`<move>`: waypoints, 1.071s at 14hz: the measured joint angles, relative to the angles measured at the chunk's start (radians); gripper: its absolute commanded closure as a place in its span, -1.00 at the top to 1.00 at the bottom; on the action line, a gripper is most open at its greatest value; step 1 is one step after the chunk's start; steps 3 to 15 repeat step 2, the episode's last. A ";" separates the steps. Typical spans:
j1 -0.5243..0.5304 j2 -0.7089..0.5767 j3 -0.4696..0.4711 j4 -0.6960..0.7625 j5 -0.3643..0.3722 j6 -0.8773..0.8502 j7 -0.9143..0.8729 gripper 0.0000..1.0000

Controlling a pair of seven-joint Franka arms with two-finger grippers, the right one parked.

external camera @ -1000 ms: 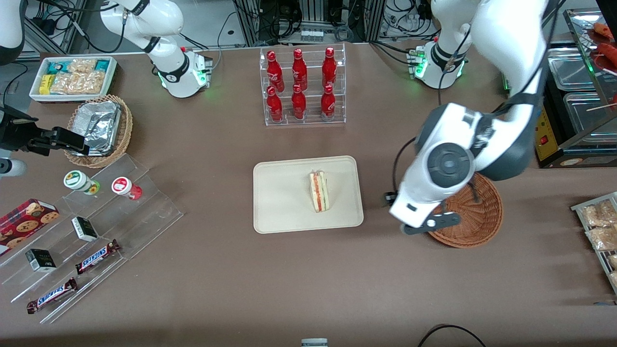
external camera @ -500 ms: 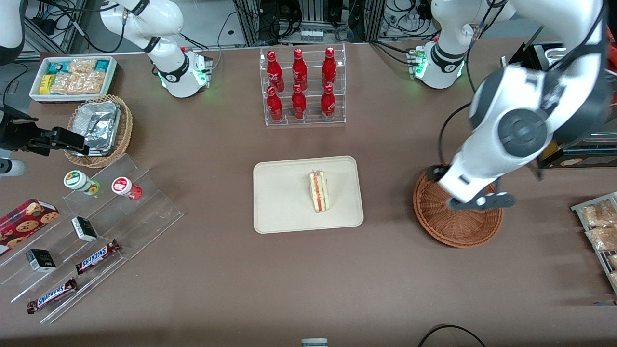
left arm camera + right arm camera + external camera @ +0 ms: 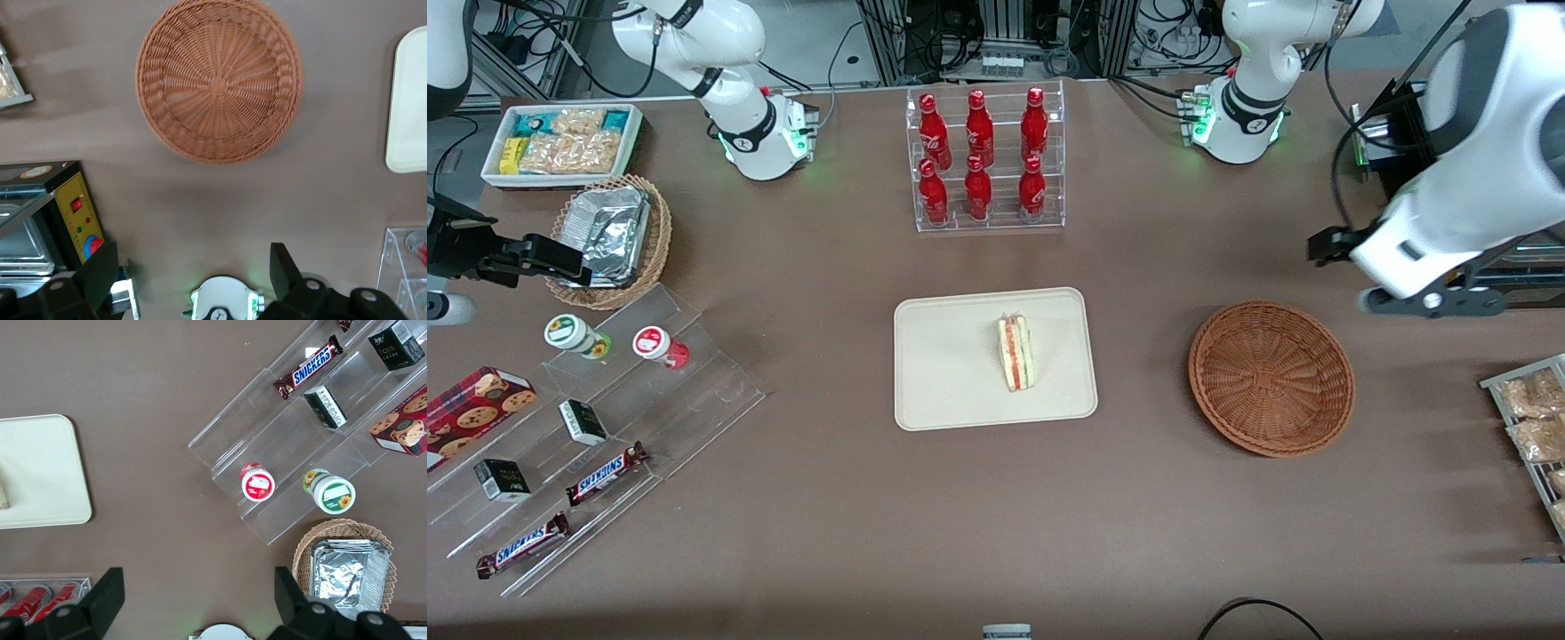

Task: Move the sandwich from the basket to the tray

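The sandwich (image 3: 1016, 353) lies on the cream tray (image 3: 943, 373), red, white and green layers showing along its cut edge. The round reddish-brown basket (image 3: 1272, 378) (image 3: 219, 79) sits beside the tray, toward the working arm's end, with nothing in it. The left arm's gripper (image 3: 1432, 302) (image 3: 193, 270) hangs well above the table, farther from the front camera than the basket and past its rim toward the working arm's end. It is open, its fingers (image 3: 100, 273) wide apart with nothing between them. A corner of the tray (image 3: 408, 107) shows in the left wrist view.
A clear rack of red bottles (image 3: 985, 160) stands farther from the camera than the tray. A metal warmer with a yellow panel (image 3: 73, 217) sits at the working arm's end, above a rack of snack bags (image 3: 1529, 418). Acrylic steps with candy bars (image 3: 605, 418) lie toward the parked arm's end.
The left arm has swung up and away from over the basket toward its own end of the table, uncovering the empty basket. The sandwich has stayed on the tray.
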 measured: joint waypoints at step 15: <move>0.002 -0.031 0.047 0.001 -0.011 -0.038 0.031 1.00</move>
